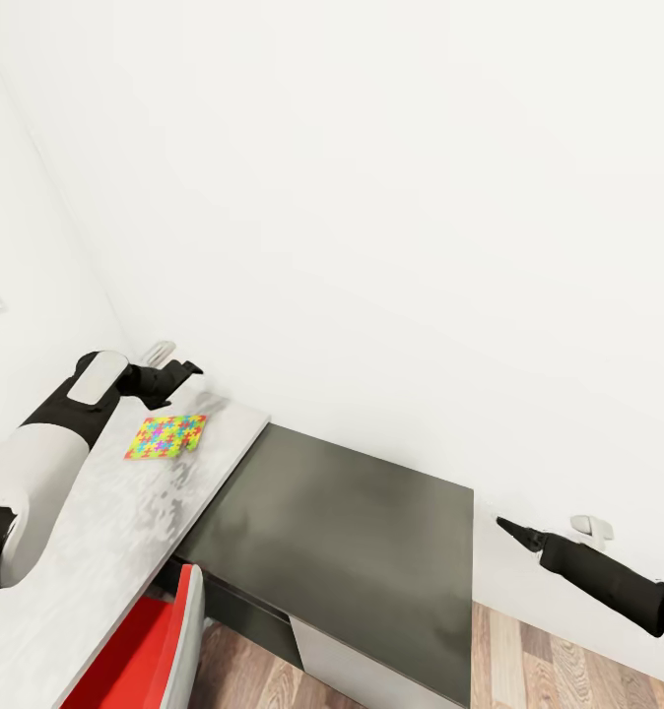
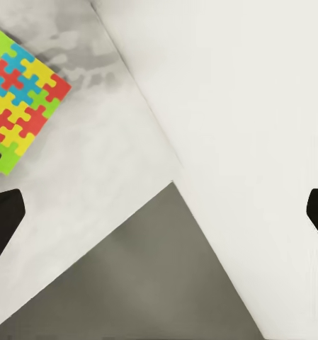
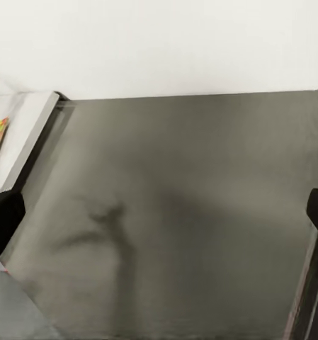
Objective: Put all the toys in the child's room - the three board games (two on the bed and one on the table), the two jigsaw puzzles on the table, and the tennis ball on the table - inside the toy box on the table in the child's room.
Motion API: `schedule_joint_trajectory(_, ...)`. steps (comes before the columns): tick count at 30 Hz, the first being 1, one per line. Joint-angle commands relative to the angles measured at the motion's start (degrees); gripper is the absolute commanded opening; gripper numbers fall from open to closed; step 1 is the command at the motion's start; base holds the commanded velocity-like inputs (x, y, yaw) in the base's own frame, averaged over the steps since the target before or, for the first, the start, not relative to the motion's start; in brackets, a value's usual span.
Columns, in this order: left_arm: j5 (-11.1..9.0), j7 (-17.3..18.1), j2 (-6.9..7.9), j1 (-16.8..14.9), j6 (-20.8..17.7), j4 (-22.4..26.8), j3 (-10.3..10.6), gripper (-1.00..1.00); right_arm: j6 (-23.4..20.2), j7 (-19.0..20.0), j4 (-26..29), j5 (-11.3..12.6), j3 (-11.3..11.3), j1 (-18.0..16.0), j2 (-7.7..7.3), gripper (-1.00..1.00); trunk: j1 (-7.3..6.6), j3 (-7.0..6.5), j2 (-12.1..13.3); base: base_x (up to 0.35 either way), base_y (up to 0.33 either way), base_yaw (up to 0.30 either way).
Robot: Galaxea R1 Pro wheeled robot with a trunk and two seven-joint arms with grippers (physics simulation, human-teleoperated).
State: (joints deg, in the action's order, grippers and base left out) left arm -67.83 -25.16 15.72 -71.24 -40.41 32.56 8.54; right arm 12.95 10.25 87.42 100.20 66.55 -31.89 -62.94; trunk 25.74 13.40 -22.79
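We see the jigsaw puzzles (image 1: 166,436) lying flat near the far end of the table (image 1: 96,551), stacked or overlapping, can't tell which. Left gripper (image 1: 179,377) hovers just past them near the wall, jaws open, empty. Right gripper (image 1: 514,532) sits beyond the dark cabinet (image 1: 352,551); wrist view shows jaws open.

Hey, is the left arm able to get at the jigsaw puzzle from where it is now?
Probably yes. The left gripper hangs open just past the puzzle, which lies flat on the table with nothing on or around it. It would only need to draw back a little and come down.
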Motion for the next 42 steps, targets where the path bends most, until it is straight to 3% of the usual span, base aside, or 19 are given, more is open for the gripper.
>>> schedule_joint_trajectory(1,-0.5,-0.2,0.22,-0.2,0.3,0.1,0.4,1.0,0.5,0.4,-0.3,0.5,0.4,0.0,-0.37,1.0,0.04,0.12,-0.1,0.0,0.0,0.0)
schedule_joint_trajectory(7,-0.3,1.5,1.16,-0.6,1.0,0.2,0.3,1.0,0.7,0.7,-1.1,0.2,0.3,2.0,-2.3,1.0,0.04,0.12,-0.1,0.0,0.0,0.0)
schedule_joint_trajectory(12,-0.9,2.0,2.8,-0.8,1.0,0.6,-0.2,1.0,0.8,0.8,-1.9,0.0,0.3,3.7,-3.91,1.0,0.04,0.12,-0.1,0.0,0.0,0.0)
schedule_joint_trajectory(13,-0.9,2.0,3.13,-0.8,1.0,0.6,-0.2,1.0,0.8,0.8,-1.9,0.0,0.3,6.5,-4.79,1.0,0.04,0.12,-0.1,0.0,0.0,0.0)
schedule_joint_trajectory(19,-1.3,2.4,4.88,-0.4,0.4,0.7,-1.2,1.0,1.0,0.8,-2.3,-0.1,0.4,7.4,-5.12,1.0,0.04,0.12,-0.1,0.0,0.0,0.0)
schedule_joint_trajectory(30,-1.6,2.6,7.97,0.1,-0.2,0.7,-3.3,1.0,0.6,0.9,-4.4,-0.1,0.5,8.0,-3.98,1.0,0.04,0.12,-0.1,0.0,0.0,0.0)
schedule_joint_trajectory(42,-0.9,2.4,7.98,-0.8,0.7,-1.7,-3.5,1.0,-2.5,0.3,-7.2,0.1,0.7,8.2,-1.01,1.0,0.04,0.12,-0.1,0.0,0.0,0.0)
